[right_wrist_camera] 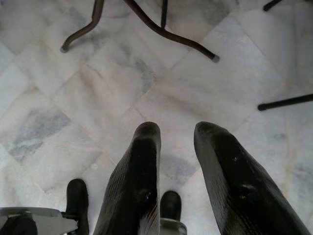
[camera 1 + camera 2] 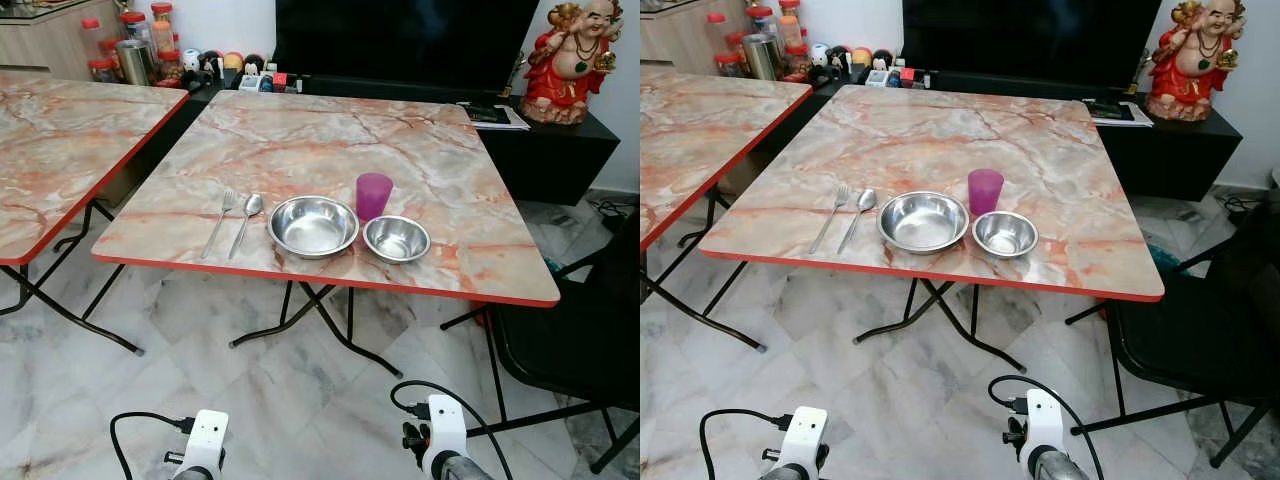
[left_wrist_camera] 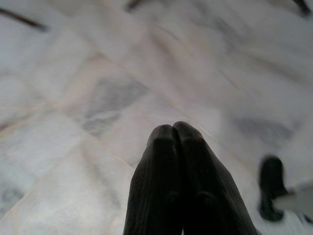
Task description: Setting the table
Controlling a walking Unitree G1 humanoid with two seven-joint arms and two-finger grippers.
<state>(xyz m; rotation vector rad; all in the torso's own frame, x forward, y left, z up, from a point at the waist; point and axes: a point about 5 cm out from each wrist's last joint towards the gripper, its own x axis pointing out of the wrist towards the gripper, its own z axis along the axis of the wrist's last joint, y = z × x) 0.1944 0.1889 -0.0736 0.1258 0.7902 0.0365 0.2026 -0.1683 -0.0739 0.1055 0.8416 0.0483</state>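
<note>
A fork, spoon, large bowl, small bowl and purple cup line the table's near edge; setting appears largely complete. Left tool pinched together, right tool spread, both over floor.

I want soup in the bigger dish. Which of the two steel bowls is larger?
The round steel bowl beside the spoon, left of the smaller steel bowl that sits before the purple plastic cup.
</note>
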